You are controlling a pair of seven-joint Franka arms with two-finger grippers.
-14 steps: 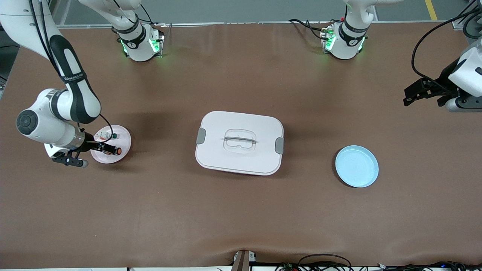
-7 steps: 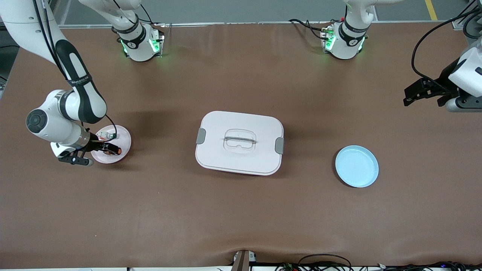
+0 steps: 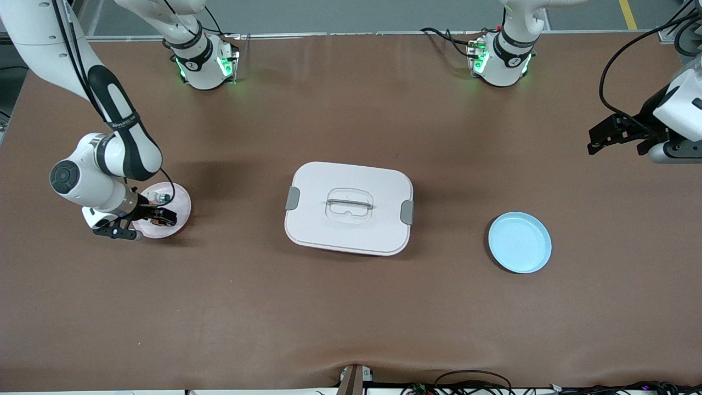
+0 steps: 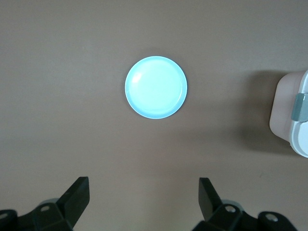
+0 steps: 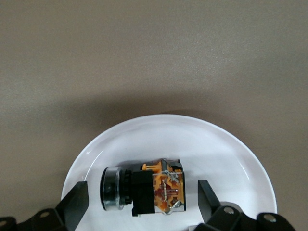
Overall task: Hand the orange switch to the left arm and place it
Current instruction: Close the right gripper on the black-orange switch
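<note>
Brown tabletop: at frame left, the orange switch (image 5: 144, 188), black-bodied with orange markings, lies sideways on a white plate (image 3: 178, 206) between the right gripper's (image 3: 154, 216) spread fingers. Left gripper (image 3: 606, 134), fingers spread, waits at frame's right edge; the box (image 3: 349, 207) sits centre-frame.

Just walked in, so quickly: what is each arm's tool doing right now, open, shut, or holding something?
Left tool: open, empty, up over the table near the blue plate.
Right tool: open, around the orange switch on the white plate, not yet gripping.
</note>
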